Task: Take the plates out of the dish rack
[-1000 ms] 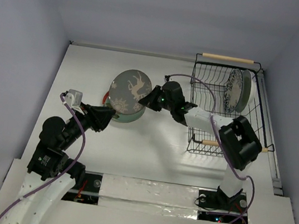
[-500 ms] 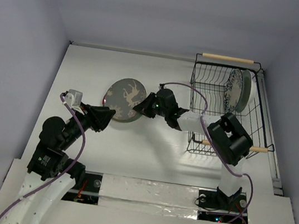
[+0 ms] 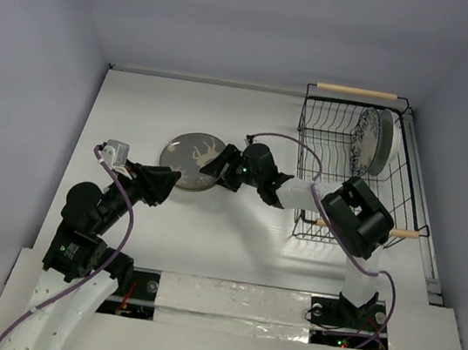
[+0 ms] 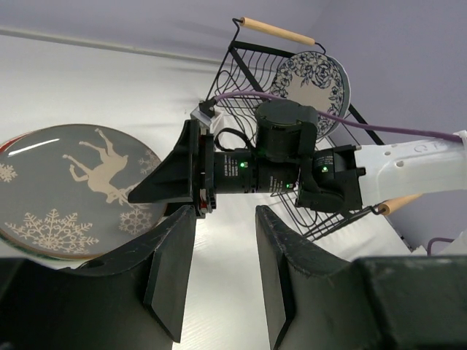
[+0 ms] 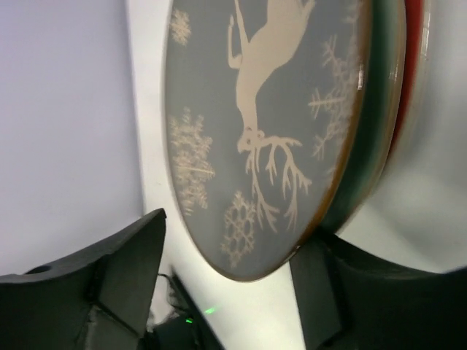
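Note:
The grey-brown plate (image 3: 189, 158) with a pale deer motif lies flat on a stack left of centre. Under it show a pale green plate (image 5: 372, 146) and a red one (image 5: 412, 73). My right gripper (image 3: 218, 166) is at the stack's right edge. Its jaws stand open astride the grey plate's rim (image 5: 252, 273), with a gap on one side. My left gripper (image 4: 222, 270) hovers open and empty just in front of the stack. The black wire dish rack (image 3: 323, 136) at the back right holds an upright floral-rimmed plate (image 3: 364, 142) and a white plate (image 3: 383, 141) behind it.
The rack's wooden handles sit at its far end (image 3: 357, 91) and near end (image 3: 406, 233). A purple cable (image 3: 295, 146) loops from the right arm over the rack's left side. The right arm's elbow (image 3: 355, 218) overlaps the rack's near corner.
The right gripper lowered the grey plate from a steep tilt to flat on the stack, then opened its jaws. The left arm has not moved.

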{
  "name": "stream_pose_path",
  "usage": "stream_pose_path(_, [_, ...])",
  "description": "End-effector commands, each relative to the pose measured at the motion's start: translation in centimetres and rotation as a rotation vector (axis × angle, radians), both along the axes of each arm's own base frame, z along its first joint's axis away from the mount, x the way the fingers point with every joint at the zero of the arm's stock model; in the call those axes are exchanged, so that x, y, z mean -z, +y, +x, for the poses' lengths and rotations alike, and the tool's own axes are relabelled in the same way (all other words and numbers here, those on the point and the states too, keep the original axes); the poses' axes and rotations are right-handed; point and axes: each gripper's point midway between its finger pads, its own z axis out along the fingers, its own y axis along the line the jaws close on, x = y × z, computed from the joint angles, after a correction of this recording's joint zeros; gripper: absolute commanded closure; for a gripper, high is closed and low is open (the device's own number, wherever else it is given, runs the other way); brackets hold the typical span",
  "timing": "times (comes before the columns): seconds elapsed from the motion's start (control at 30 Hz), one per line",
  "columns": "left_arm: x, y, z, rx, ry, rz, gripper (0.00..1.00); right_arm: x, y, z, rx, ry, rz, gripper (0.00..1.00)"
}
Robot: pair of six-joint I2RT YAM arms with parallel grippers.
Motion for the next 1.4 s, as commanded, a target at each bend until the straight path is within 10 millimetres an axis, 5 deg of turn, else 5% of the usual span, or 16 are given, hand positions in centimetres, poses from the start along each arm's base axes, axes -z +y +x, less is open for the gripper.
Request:
stream_pose_path(0.0, [-1.6,0.1,-0.1,0.0,-0.063,-0.018,0.64,-3.3,0.8,-0.7,-0.053,-0.089,0.001,0.24])
stream_pose_path(0.13, [-1.8,0.1,-0.2,0.0,-0.069,-0.02,0.64,-3.8,-0.2,-1.2,-0.071,-0.135,-0.113,0.14])
stream_pose_path(0.47, [-1.9,0.1,-0.3,0.001,-0.074,-0.021,0.64,-1.9,-5.2,-2.8,-0.114,-0.167,-0.403,0.17])
stream_pose_path(0.57, [-1.9,0.2,-0.3,0.0,-0.075,-0.022,0.64,-4.5,-6.7,-2.8,-0.077,-0.248,-0.417,0.34])
stream_pose_path(0.6, [-1.9,0.2,-0.3,0.0,-0.075,-0.022,0.64,-4.9,-7.7,-2.8,-0.049,-0.266,-0.432,0.64])
stream_pose_path(0.63, [-1.8,0.2,-0.3,0.0,-0.074,-0.021,0.64,-8.0,-10.1,-1.9,0.068,-0.34,-0.471,0.96])
stream_pose_path(0.7, [-1.7,0.2,-0.2,-0.002,-0.069,-0.02,0.65,-11.2,-13.5,-0.6,0.204,-0.408,-0.519,1.0])
stream_pose_path(0.77, [-1.7,0.1,-0.2,0.0,-0.069,-0.02,0.66,-15.7,-19.2,1.5,0.38,-0.488,-0.548,1.0])
stream_pose_path(0.83, [-1.9,0.1,-0.4,0.007,-0.079,-0.021,0.79,-17.6,-24.3,2.6,0.507,-0.515,-0.624,1.0])
stream_pose_path(0.87, [-2.0,0.0,-0.4,0.009,-0.083,-0.023,0.9,-18.9,-28.7,3.1,0.617,-0.51,-0.665,1.0])
stream_pose_path(0.97, [-2.0,0.3,-0.4,-0.011,-0.081,-0.027,1.0,-20.1,-36.0,3.4,0.786,-0.48,-0.824,0.98])
stream_pose_path(1.03, [-1.9,0.5,-0.3,-0.02,-0.078,-0.026,1.0,-20.2,-40.4,3.6,0.902,-0.438,-0.951,0.8])
stream_pose_path(1.1, [-1.9,0.5,-0.3,-0.022,-0.076,-0.026,1.0,-19.4,-43.4,3.8,0.957,-0.364,-1.06,0.55])
stream_pose_path(1.17, [-1.9,0.6,-0.3,-0.025,-0.075,-0.024,0.9,-18.9,-45.0,4.1,0.962,-0.331,-1.112,0.44])
stream_pose_path(1.37, [-2.0,0.3,-0.5,-0.008,-0.078,-0.025,0.74,-14.8,-46.5,7.0,0.884,-0.214,-1.201,0.42])
